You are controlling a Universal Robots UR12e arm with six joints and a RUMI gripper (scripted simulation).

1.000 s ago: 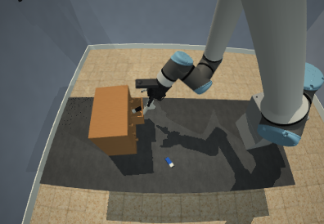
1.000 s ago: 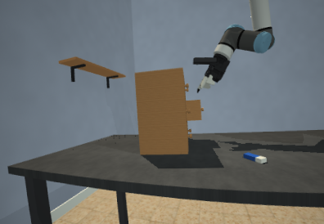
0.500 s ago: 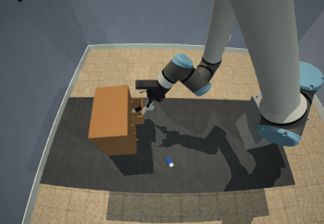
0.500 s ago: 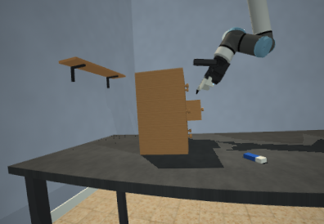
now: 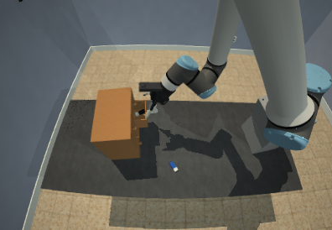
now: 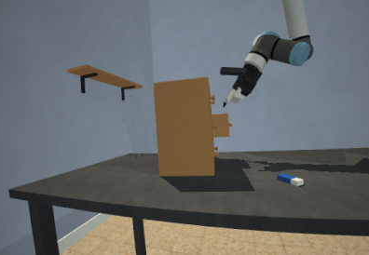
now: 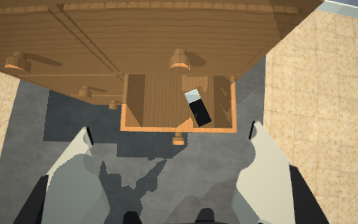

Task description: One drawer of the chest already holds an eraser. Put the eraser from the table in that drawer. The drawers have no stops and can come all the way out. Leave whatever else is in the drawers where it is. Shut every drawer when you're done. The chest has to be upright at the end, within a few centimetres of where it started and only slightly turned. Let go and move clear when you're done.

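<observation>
The wooden chest (image 5: 114, 122) stands upright on the dark table; it also shows in the side view (image 6: 184, 127). One drawer (image 6: 221, 126) is pulled partly out, and the wrist view shows it (image 7: 177, 102) holding a black and white eraser (image 7: 198, 108). The other drawers look shut. A blue and white eraser (image 5: 173, 166) lies on the table in front of the chest, also seen from the side (image 6: 291, 180). My gripper (image 6: 226, 101) (image 5: 150, 112) is open and empty. It hangs just above and in front of the open drawer, pointing down.
A wooden shelf (image 6: 103, 77) is fixed to the wall behind the chest. The arm's thick base column (image 5: 284, 84) stands at the right of the table. A tiled floor surrounds the table.
</observation>
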